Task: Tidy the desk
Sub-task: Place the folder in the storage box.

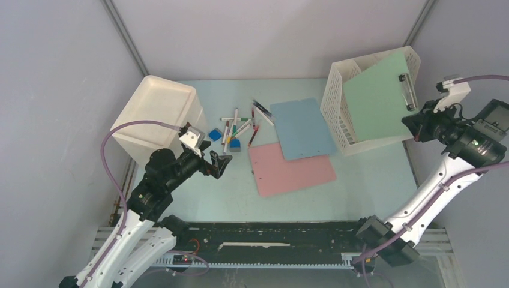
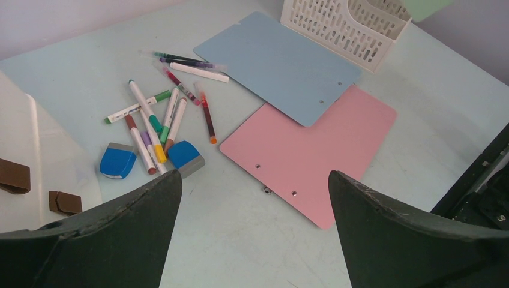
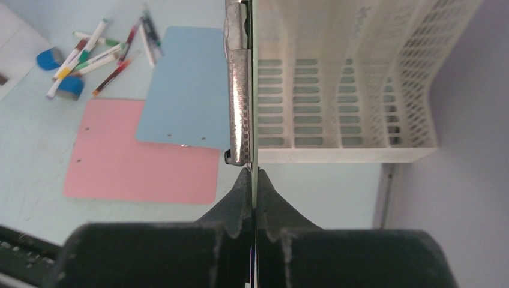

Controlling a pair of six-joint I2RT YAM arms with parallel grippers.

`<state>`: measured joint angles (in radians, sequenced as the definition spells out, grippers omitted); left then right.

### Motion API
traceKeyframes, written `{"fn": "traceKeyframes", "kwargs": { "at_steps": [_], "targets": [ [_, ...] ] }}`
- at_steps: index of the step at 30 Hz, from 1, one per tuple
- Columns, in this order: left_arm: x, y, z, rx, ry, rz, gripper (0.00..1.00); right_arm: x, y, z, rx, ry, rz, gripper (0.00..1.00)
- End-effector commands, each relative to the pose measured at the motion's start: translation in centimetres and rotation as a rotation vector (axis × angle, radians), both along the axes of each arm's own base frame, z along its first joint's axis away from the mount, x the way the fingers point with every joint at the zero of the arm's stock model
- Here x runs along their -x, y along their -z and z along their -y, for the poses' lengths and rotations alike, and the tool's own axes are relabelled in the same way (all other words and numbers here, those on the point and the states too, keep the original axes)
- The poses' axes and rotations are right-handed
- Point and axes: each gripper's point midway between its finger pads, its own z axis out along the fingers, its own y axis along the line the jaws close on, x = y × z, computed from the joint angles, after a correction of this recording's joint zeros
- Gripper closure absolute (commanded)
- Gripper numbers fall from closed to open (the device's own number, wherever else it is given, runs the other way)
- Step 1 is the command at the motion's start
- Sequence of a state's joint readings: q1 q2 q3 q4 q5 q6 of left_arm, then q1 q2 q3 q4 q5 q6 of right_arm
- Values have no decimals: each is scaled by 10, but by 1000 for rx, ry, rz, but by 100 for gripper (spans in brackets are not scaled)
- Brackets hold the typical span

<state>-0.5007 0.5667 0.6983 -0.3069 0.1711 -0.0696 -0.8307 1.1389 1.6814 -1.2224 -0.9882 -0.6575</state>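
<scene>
The desk is a pale mint-green tabletop. My right gripper is shut on the edge of a green clipboard and holds it tilted over the white perforated file rack. In the right wrist view the gripper pinches the board edge-on, just below its metal clip, in front of the rack. My left gripper is open and empty above bare desk, left of a pink clipboard. In the left wrist view the gripper is wide apart.
A blue clipboard overlaps the pink one. Several markers and two blue erasers lie scattered left of the boards. A white box-shaped bin stands at the far left. Grey panels wall the desk; a black rail runs along the front.
</scene>
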Motion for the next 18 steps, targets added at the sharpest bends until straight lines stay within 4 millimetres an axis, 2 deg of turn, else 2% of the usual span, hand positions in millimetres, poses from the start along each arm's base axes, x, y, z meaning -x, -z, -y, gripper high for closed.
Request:
{"fn": "traceKeyframes", "kwargs": {
  "at_steps": [1, 12, 18],
  "targets": [
    [0, -5, 0, 3, 11, 27, 0, -13, 8, -6, 14, -51, -11, 100],
    [0, -6, 0, 3, 7, 30, 0, -45, 10, -13, 74, -78, -54, 100],
    [0, -5, 0, 2, 10, 28, 0, -71, 22, -14, 152, -121, -155, 100]
  ]
}}
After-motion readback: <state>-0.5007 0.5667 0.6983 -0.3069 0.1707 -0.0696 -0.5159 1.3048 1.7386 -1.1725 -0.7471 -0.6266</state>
